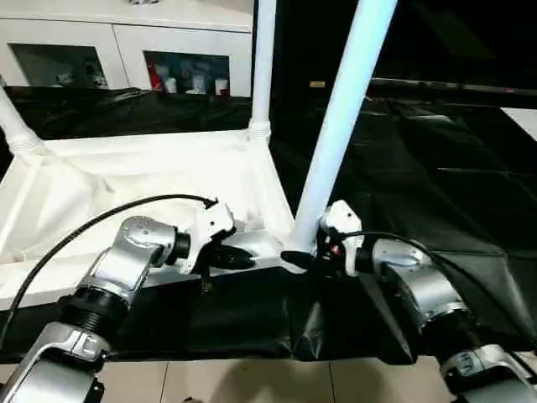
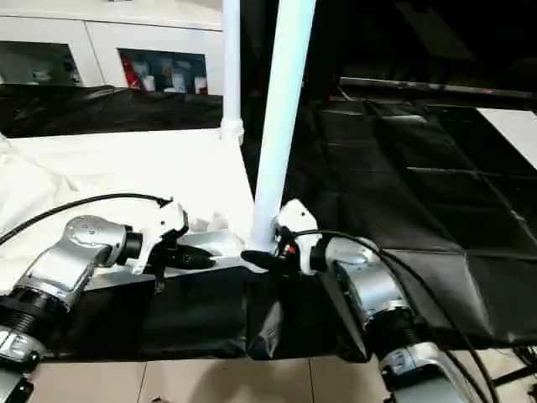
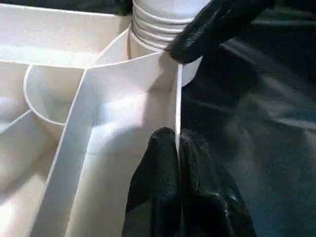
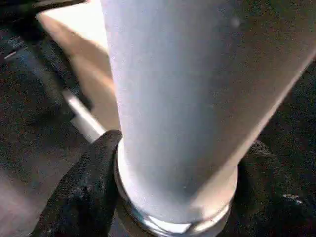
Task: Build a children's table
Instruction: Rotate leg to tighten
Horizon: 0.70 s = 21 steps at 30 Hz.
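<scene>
A: Looking from my head, where's the table?

B: Tabletop (image 1: 126, 189) lies upside down on the black cloth (image 1: 436, 193), at ten o'clock from my wrists. One leg (image 1: 340, 117) rises at its near corner; another (image 1: 263, 63) stands at the far corner.

A: Left wrist view?

B: My left gripper (image 3: 178, 187) is clenched on the thin rim (image 3: 178, 106). Stiff, light plastic, I'd judge, and slippery.

A: Right wrist?

B: My right gripper (image 4: 173, 190) straddles the leg's base, a finger (image 4: 84, 192) on either side. Low hold suits it. Both forearms reach inward, bent.
</scene>
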Motion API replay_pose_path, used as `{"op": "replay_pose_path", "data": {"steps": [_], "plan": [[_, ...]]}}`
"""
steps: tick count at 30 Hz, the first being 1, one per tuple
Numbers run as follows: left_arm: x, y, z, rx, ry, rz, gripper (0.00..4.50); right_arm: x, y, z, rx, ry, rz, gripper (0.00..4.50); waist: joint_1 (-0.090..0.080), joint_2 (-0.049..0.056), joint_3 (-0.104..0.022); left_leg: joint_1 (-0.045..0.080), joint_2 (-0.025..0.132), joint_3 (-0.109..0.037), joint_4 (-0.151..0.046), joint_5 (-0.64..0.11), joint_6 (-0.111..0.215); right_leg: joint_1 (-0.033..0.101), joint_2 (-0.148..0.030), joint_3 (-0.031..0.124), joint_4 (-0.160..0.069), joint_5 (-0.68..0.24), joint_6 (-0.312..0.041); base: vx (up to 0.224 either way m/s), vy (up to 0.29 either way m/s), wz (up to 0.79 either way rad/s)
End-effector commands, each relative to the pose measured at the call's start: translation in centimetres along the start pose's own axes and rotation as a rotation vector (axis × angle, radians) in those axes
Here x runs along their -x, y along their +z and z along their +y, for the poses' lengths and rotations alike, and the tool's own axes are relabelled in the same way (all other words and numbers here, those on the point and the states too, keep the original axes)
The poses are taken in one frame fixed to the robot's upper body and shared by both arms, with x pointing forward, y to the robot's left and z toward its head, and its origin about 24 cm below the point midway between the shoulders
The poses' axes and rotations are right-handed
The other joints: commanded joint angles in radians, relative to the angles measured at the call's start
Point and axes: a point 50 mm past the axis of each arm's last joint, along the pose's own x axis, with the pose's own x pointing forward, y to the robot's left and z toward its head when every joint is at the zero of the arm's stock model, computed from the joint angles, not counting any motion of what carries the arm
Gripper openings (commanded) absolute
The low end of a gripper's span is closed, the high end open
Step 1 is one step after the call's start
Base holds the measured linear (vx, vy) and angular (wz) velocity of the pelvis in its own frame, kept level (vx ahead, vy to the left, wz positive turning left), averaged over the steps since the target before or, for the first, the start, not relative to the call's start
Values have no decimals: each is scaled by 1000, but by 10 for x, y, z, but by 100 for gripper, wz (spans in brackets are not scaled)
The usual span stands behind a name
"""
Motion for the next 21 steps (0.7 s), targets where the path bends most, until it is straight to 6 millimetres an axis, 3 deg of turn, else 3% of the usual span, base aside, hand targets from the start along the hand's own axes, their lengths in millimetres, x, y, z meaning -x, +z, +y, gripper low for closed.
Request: {"op": "replay_pose_path", "data": {"steps": [1, 6, 11, 12, 13, 17, 18, 21], "plan": [[-7, -7, 4, 45, 85, 19, 0, 4, -11, -12, -67, -177, 29, 274, 0, 1, -51, 14, 14, 3, -66, -304, -14, 36, -46, 32, -81, -280, -190, 0, 0, 0], [-38, 11, 12, 108, 281, -18, 0, -18, -20, -8, -231, -485, 58, 274, -3, 6, -52, 17, 11, 1, -68, -329, -38, 30, -45, 32, -88, -327, -163, 0, 0, 0], [-53, 21, 8, 103, 285, -53, 0, -31, -17, 1, -198, -485, 63, 274, 3, 3, -56, 11, 8, 2, -65, -309, -15, 36, -44, 31, -85, -271, -158, 0, 0, 0], [-55, 22, 7, 100, 274, -56, 0, -34, -15, 1, -198, -485, 52, 274, 3, 13, -56, 11, 7, 2, -64, -306, -11, 35, -45, 31, -84, -261, -160, 0, 0, 0], [-55, 23, 7, 96, 268, -55, 0, -34, -14, 1, -206, -477, 43, 329, 2, 10, -56, 10, 7, 2, -65, -308, -9, 36, -44, 30, -86, -260, -159, 0, 0, 0], [-51, 20, 8, 86, 254, -48, 0, -35, -6, -1, -218, -451, -4, 350, 1, 10, -55, 7, 8, 0, -68, -318, -3, 39, -44, 28, -87, -279, -156, 0, 0, 0], [-49, 17, 9, 80, 256, -44, 0, -34, -3, -4, -199, -447, -16, 360, -1, 3, -54, 7, 8, 1, -68, -330, -3, 37, -44, 28, -90, -301, -151, 0, 0, 0], [-44, 14, 10, 72, 242, -45, 0, -32, 3, -7, -169, -410, -30, 384, -3, 6, -54, 6, 8, -1, -69, -341, -4, 37, -45, 28, -91, -328, -145, 0, 0, 0]]}}
